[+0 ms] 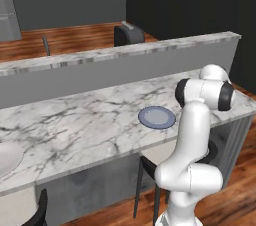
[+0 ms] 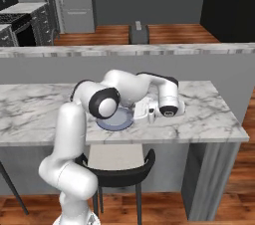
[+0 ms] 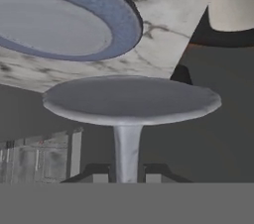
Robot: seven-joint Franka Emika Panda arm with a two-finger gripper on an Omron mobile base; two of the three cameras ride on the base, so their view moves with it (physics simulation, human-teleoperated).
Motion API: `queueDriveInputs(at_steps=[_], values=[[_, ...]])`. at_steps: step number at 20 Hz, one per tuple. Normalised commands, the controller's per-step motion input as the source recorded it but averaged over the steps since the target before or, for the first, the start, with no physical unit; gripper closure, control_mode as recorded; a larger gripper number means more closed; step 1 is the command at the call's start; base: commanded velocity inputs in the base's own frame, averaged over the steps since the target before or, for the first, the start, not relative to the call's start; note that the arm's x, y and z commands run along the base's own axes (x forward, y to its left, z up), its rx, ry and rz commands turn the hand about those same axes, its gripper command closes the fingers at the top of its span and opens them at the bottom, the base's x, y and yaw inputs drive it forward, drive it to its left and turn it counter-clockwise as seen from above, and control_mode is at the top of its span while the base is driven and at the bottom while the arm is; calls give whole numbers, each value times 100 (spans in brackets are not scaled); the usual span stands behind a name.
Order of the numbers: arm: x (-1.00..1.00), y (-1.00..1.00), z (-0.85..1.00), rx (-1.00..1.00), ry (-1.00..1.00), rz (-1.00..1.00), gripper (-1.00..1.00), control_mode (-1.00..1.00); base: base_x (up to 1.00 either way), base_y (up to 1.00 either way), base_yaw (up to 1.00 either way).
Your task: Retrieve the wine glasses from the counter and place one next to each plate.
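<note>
My gripper [image 3: 126, 177] is shut on the stem of a grey-blue wine glass [image 3: 130, 100], whose round foot spreads out just beyond the finger tips. In the right base view the gripper [image 2: 150, 113] hangs low over the marble bar, right beside a blue-grey plate [image 2: 115, 120]. That plate [image 1: 157, 117] lies near the bar's front edge, and its rim [image 3: 99, 15] shows just past the glass's foot. I cannot tell whether the foot touches the marble. A second, whitish plate [image 1: 7, 157] is cut by the left edge of the left base view. The counter is in view.
A raised grey ledge with a marble cap [image 2: 149, 50] runs along the bar's far side, and a dark toaster [image 1: 128, 34] stands beyond it. A black stool [image 2: 117, 169] sits under the bar below the plate. The bar ends at the right [image 2: 234, 129].
</note>
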Motion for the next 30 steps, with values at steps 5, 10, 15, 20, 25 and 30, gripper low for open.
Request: queueDriveInputs(at_steps=[5,10,15,20,25,30], values=[[28,-6,-23,0,0,0,100,-100,0,0,0],[32,-7,-21,0,0,0,100,-100,0,0,0],[28,-6,-18,0,0,0,100,-100,0,0,0],[28,-2,-20,0,0,0,100,-100,0,0,0],[21,0,-20,0,0,0,100,-100,0,0,0],[16,-1,-18,0,0,0,100,-100,0,0,0]])
